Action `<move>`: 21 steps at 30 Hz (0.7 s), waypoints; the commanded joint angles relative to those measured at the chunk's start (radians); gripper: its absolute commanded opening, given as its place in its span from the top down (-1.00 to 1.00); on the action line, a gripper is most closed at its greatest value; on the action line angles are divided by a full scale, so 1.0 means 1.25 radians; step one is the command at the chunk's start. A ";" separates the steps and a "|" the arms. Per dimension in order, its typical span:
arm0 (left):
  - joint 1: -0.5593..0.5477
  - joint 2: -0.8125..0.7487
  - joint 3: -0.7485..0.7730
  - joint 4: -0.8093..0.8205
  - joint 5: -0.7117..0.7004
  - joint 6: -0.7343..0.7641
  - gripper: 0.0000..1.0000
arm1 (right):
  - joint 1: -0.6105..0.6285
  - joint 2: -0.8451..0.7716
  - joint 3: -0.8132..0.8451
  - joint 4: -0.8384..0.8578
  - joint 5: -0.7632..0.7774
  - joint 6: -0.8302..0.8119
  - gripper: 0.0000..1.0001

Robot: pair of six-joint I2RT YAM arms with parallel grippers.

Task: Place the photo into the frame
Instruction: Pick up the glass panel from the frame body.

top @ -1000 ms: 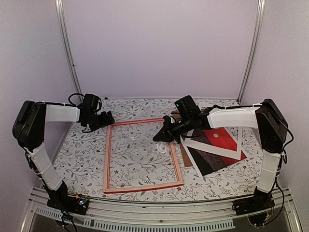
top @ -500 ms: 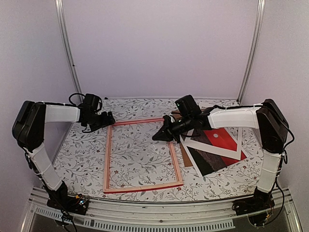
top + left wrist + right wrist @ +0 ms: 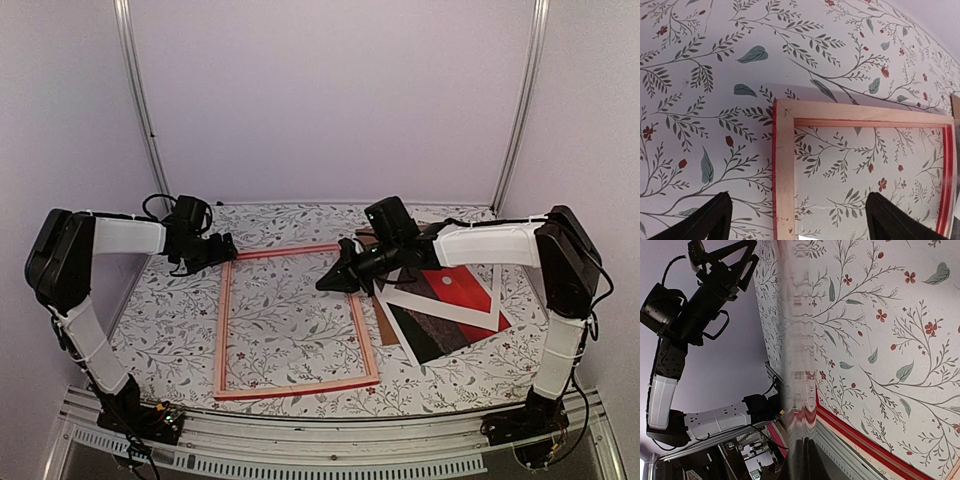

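The frame (image 3: 225, 330) lies flat in mid-table with its pale wood back up and red edges showing. My left gripper (image 3: 222, 245) hovers open over the frame's far left corner (image 3: 785, 107), one finger on each side of the left rail. My right gripper (image 3: 328, 283) is shut on a clear pane (image 3: 796, 340), which appears edge-on as a shimmering strip rising from the fingertips (image 3: 807, 460). It hangs over the frame's right rail (image 3: 860, 440). The photo (image 3: 462, 290), red and dark brown, lies face up to the right of the frame under white mat strips.
A brown backing board (image 3: 385, 325) pokes out from under the photo's left side. The white mat (image 3: 445, 310) lies across the photo. The floral tablecloth (image 3: 170, 330) covers the table. Walls close the back and both sides.
The right wrist has shifted a touch upward with the pane. The left arm has stayed still.
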 commanded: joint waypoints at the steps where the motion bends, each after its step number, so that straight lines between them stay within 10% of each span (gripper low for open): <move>1: -0.011 -0.032 -0.007 -0.004 -0.012 0.011 -0.90 | -0.001 -0.036 -0.010 0.018 -0.008 0.008 1.00; 21: -0.010 -0.030 -0.008 -0.002 -0.017 0.015 -0.90 | 0.005 0.008 0.020 -0.012 -0.007 -0.038 1.00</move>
